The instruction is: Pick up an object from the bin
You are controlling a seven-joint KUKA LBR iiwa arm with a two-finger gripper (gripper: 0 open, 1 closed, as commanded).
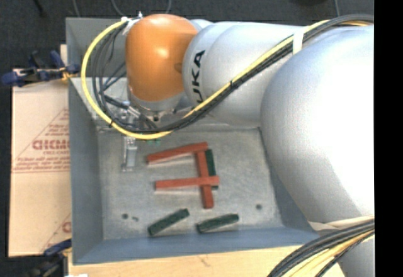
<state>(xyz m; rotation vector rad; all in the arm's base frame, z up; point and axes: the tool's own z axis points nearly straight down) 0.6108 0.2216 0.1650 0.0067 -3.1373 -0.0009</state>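
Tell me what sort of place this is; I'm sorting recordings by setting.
Probably a robotics lab's grasping test cell rather than a factory line: a KUKA arm reaches into a grey metal bin holding just a few red-brown sticks and dark green sticks.

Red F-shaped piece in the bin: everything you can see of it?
The red F-shaped piece lies flat on the bin floor: one long bar with two arms pointing left. Matte; one part or several sticks, cannot tell. A dark green block abuts its upper right. The gripper is apart, left.
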